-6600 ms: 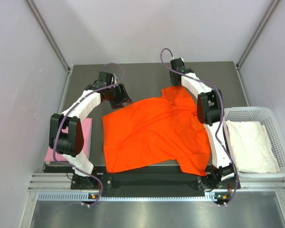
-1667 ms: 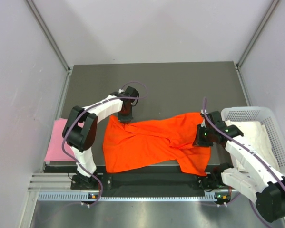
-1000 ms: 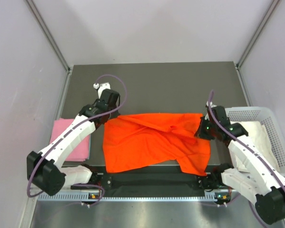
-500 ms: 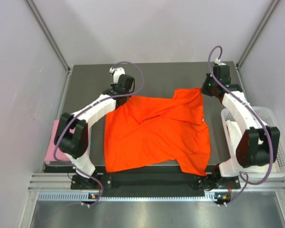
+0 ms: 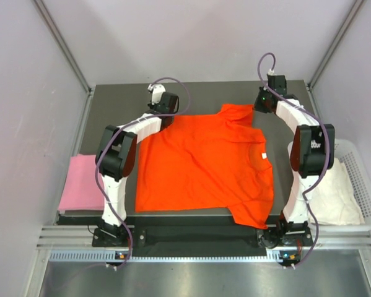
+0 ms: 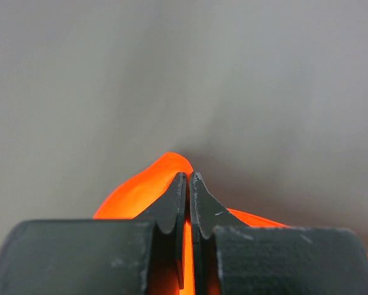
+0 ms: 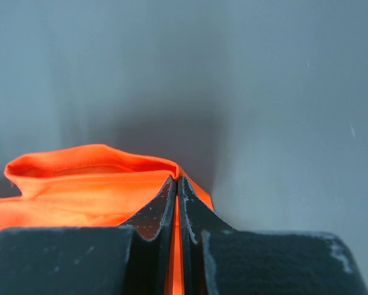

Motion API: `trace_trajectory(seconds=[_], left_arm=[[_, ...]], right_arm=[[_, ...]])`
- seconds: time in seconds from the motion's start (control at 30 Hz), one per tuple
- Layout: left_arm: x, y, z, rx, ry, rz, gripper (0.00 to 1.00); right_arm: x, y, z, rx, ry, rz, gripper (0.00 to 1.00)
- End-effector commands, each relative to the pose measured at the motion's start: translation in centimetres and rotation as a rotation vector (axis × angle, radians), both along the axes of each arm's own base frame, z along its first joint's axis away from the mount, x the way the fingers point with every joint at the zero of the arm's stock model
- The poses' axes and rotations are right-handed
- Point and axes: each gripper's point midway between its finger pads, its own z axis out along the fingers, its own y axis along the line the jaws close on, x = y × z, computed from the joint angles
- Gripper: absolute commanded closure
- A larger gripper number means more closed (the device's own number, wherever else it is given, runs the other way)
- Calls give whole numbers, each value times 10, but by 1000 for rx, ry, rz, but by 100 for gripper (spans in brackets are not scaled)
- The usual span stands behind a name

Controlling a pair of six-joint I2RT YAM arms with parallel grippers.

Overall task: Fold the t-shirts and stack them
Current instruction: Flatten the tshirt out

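The left gripper (image 6: 188,184) is pinched tight on a far corner of the orange-red t-shirt (image 5: 204,164), with fabric bulging just past its tips. The right gripper (image 7: 176,184) clamps the opposite far corner likewise. Between them the far edge runs nearly straight, and the body trails back toward the arm bases across the table (image 5: 204,94), probably to spread it flat for folding. Outboard of the left gripper lies the pink t-shirt (image 5: 83,184). Outboard of the right, the white t-shirt (image 5: 334,199) rests in a basket (image 5: 360,168).

Overhead camera looks down on the whole table (image 5: 204,93); both wrist cameras peer close along their fingers (image 6: 170,212) at the orange-red t-shirt (image 5: 204,161), shared by all views.
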Motion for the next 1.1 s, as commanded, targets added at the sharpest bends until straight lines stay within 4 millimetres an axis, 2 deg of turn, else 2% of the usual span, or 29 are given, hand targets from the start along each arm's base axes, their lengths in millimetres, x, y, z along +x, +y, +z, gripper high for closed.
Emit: trace_trajectory(seconds=[0.0,0.07,0.17,0.2,0.23,0.27,0.3,0.33,0.37,0.4,0.47,0.5,0.53,0.6,0.63,0.7,0.73,0.8,0.9,0.97,1.07], left_arm=[[29,11,44,41,-160,86,100],[29,18,41,66,-152,146,100],[28,9,26,12,-94,148,99],[28,6,23,4,-69,139,90],[35,1,31,1,-67,122,70],[30,1,30,24,-14,98,59],[33,-1,36,33,-11,74,43],[35,0,47,70,-4,31,19],[34,0,51,76,16,1,14],[35,13,54,76,26,6,11],[29,28,63,13,41,-9,12],[32,37,59,-91,55,-46,14],[25,41,51,-157,69,-76,16],[29,35,45,-334,64,-227,25],[26,37,32,-360,95,-242,27],[26,42,17,-428,147,-280,36],[28,37,9,-473,179,-318,37],[30,46,3,-502,192,-314,32],[34,46,-11,-561,193,-335,26],[34,46,-24,-602,224,-308,28],[35,39,-30,-650,252,-322,33]], right_arm=[[41,-4,54,45,-165,-24,100],[45,-5,54,43,-163,-24,100],[46,-6,56,32,-166,-17,100],[46,-7,57,25,-167,-15,100],[47,-8,56,23,-167,-17,100],[46,-12,54,24,-159,-23,100],[48,-12,52,30,-155,-26,100],[49,-13,51,34,-152,-32,100],[50,-15,51,35,-151,-38,100],[53,-15,50,42,-150,-43,100],[54,-16,48,48,-139,-46,100],[57,-14,49,55,-141,-42,100],[58,-13,49,58,-141,-41,100],[60,-11,48,70,-140,-36,100],[60,-11,48,70,-140,-36,100],[59,-10,46,75,-131,-32,100],[58,-10,45,76,-127,-31,100],[56,-8,43,83,-121,-27,100],[52,-7,39,86,-109,-26,100],[50,-8,36,85,-101,-27,100],[48,-7,36,90,-100,-26,100]])
